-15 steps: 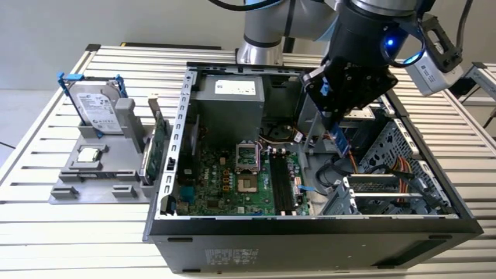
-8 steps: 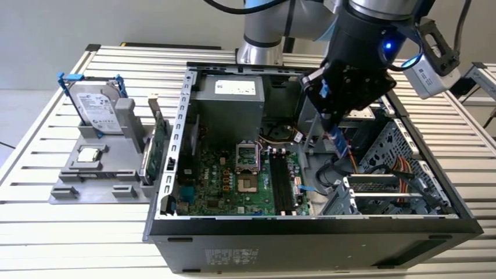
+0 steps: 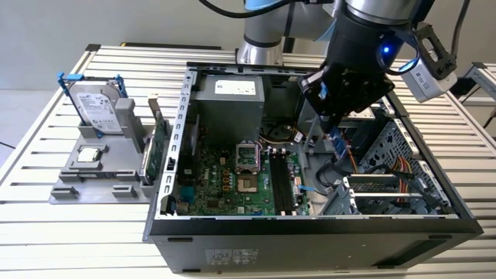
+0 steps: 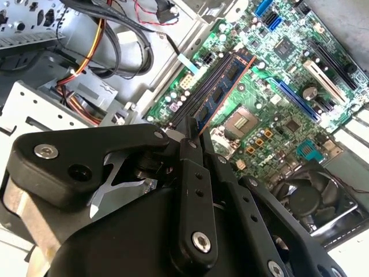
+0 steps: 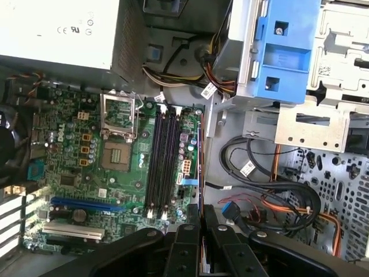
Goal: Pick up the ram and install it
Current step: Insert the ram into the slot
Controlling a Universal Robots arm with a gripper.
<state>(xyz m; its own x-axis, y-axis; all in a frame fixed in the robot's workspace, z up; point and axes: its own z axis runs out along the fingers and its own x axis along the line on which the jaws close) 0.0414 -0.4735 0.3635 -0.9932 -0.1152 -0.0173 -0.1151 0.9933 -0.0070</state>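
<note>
Ram [image 4: 222, 95] gripped by fingers [image 4: 193, 173], parallel to slots [image 5: 161, 161]

Pale wall [image 3: 116, 20] behind a slatted metal table [image 3: 46, 244], evenly lit

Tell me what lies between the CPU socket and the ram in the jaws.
In the first wrist view, the black memory slots lie between the CPU socket and the ram, which the gripper holds edge-on just past the board's edge.
</note>
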